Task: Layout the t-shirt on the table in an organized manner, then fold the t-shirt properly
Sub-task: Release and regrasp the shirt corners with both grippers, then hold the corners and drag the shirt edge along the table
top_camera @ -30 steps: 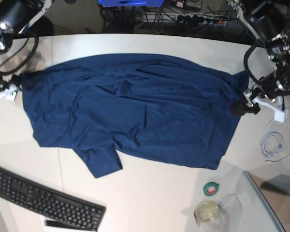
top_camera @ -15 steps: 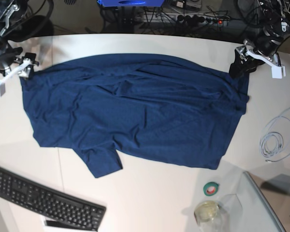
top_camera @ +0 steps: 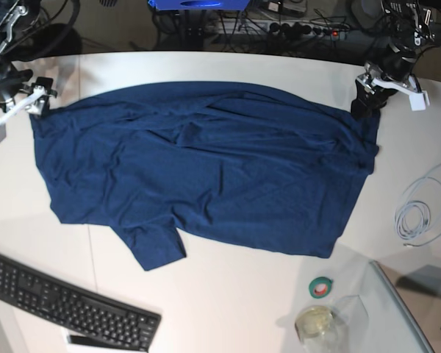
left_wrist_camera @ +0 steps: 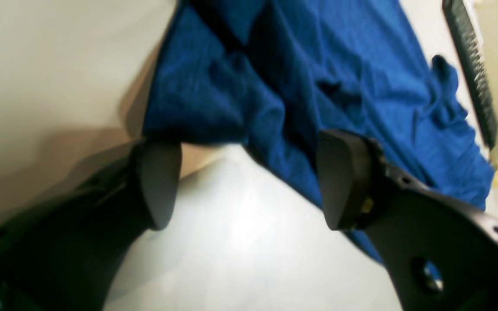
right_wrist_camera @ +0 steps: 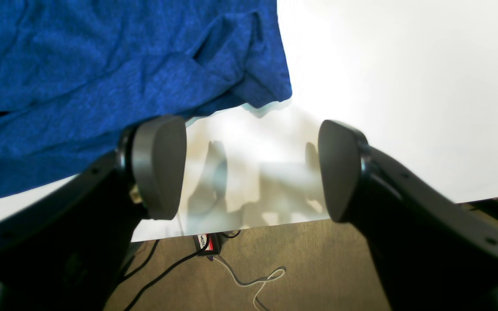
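T-shirt [top_camera: 206, 169]: plain dark navy in base view, no print; reads brighter, faintly heathered blue in both wrist views. Table [top_camera: 228, 301]: smooth white, one thin dark seam line. Keyboard [top_camera: 70, 303]: black. Tape roll [top_camera: 322, 287]: green with red centre. Coiled cable [top_camera: 415, 219]: white. Left gripper [left_wrist_camera: 249, 181] and right gripper [right_wrist_camera: 249, 166]: matte black fingers, dark grey pads. Floor [right_wrist_camera: 301, 276] beneath table edge: tan-brown.

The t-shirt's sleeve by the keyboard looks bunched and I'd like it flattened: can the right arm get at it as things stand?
Probably yes. The right gripper is open and holds nothing, and part of the t-shirt's body lies between it and the sleeve; only the keyboard sits close by.
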